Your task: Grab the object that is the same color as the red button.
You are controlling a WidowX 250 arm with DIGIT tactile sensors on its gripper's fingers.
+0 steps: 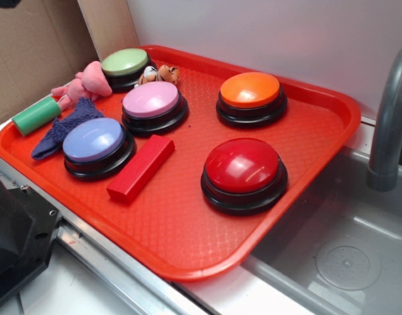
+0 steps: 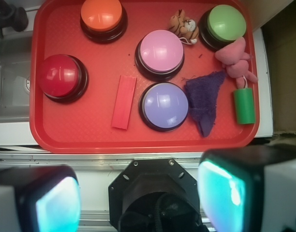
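The gripper (image 2: 138,198) shows only in the wrist view, where its two fingers (image 2: 56,205) fill the bottom corners, blurred and cut off by the frame; they stand spread wide apart with nothing between them, high above the near edge of the counter. The exterior view does not show them at all, only a dark mount at its lower left corner.

The red block (image 1: 141,168) lies flat on the red tray (image 1: 188,243), between the red button (image 1: 244,172) and the blue-violet button (image 1: 96,146), just beside the latter and apart from the former. In the wrist view the block (image 2: 125,101) sits near the tray's front rim.

The purple cloth (image 2: 204,99) is partly tucked behind the blue-violet button in the exterior view, while the wrist view shows it whole. The small tiger toy (image 2: 185,25) is half hidden behind the pink button (image 1: 152,104) from the side. The sink (image 1: 345,256) and faucet (image 1: 390,125) show in both views.
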